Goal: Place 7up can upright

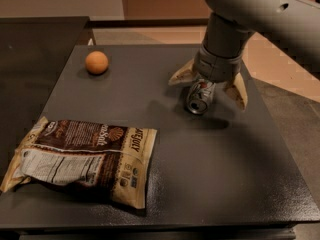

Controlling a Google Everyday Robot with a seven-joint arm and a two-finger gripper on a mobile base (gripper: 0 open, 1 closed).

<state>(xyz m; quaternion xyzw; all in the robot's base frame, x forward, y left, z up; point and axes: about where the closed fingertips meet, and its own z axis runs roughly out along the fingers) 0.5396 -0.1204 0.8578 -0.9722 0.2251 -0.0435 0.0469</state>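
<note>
The 7up can [201,97] lies on its side on the dark table [200,164], right of centre, its shiny top facing the front. My gripper [208,86] is straight above it, low over the table. Its two tan fingers [181,74] are spread wide, one on each side of the can, not closed on it. The grey arm hides the can's rear end.
An orange ball [96,62] rests at the back left of the table. A brown and white snack bag [82,156] lies flat at the front left. The table's right edge runs just past the gripper; a lighter floor lies beyond.
</note>
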